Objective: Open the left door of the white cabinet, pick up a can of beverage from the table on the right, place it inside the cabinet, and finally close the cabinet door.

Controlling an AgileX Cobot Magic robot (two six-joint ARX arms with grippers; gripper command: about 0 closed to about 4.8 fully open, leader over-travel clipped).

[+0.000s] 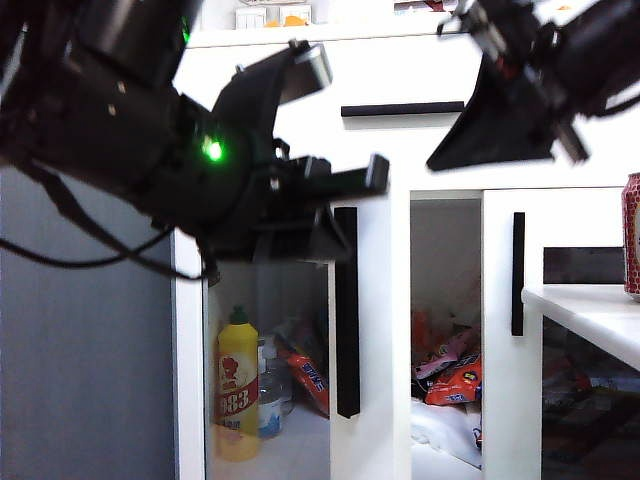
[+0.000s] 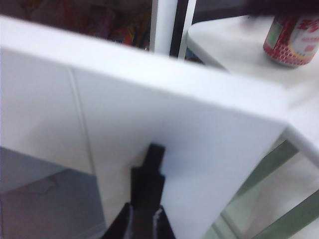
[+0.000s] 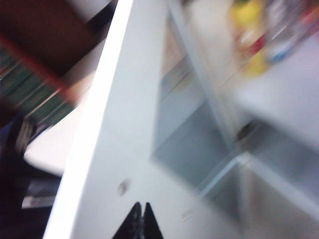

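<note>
The white cabinet (image 1: pixel 440 80) has its left door (image 1: pixel 375 330) swung partly out, leaving a gap beside the right door. My left gripper (image 1: pixel 335 225) (image 2: pixel 145 209) is shut on the top of that door's black bar handle (image 1: pixel 347 320) (image 2: pixel 149 172). The red can of beverage (image 1: pixel 632 235) (image 2: pixel 291 37) stands upright on the white table (image 1: pixel 590 310) (image 2: pixel 234 47) at the right. High in front of the cabinet's drawer, my right gripper (image 1: pixel 445 155) (image 3: pixel 142 209) hangs shut and empty, up and left of the can. The right wrist view is blurred.
Behind the left door's panel stand a yellow green-capped bottle (image 1: pixel 238 385) and a small clear bottle (image 1: pixel 272 395). Red snack packets (image 1: pixel 455 380) lie in the gap. The right door (image 1: pixel 500 330) is closed, and a dark grey wall panel (image 1: pixel 85 340) stands left of the cabinet.
</note>
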